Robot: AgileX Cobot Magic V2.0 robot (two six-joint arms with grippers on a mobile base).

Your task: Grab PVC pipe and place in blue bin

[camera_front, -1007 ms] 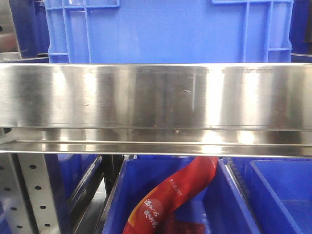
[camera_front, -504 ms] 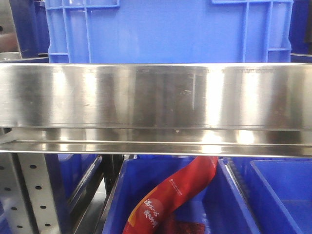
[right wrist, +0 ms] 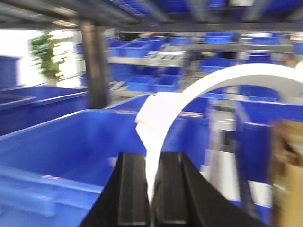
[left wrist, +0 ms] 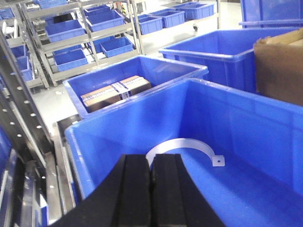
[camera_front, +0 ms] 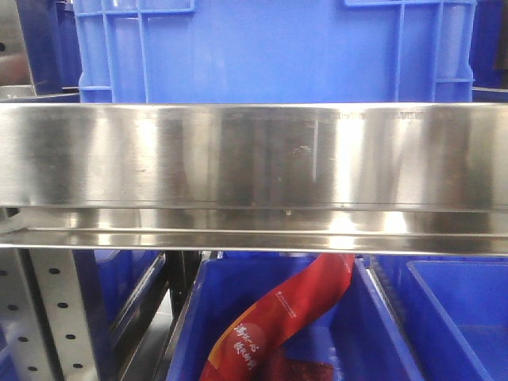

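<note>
In the right wrist view, my right gripper (right wrist: 151, 158) is shut on one end of a white half-ring PVC pipe (right wrist: 222, 78). The pipe arcs up and to the right above a blue bin (right wrist: 61, 137), and the picture is blurred. In the left wrist view, a second white PVC pipe (left wrist: 189, 142) lies on the floor of a large blue bin (left wrist: 246, 123), with its holed tab (left wrist: 218, 161) at the right. My left gripper (left wrist: 151, 158) hangs over this bin's near edge, shut with nothing between its fingers. Its tips hide the arc's near end. Neither gripper shows in the front view.
A neighbouring blue bin holds cardboard boxes (left wrist: 116, 90). A brown carton (left wrist: 279, 66) stands at the right and a perforated steel rack post (left wrist: 19, 109) at the left. The front view shows a steel shelf beam (camera_front: 254, 159), a blue bin (camera_front: 270, 48) above it and a red packet (camera_front: 278, 317) below.
</note>
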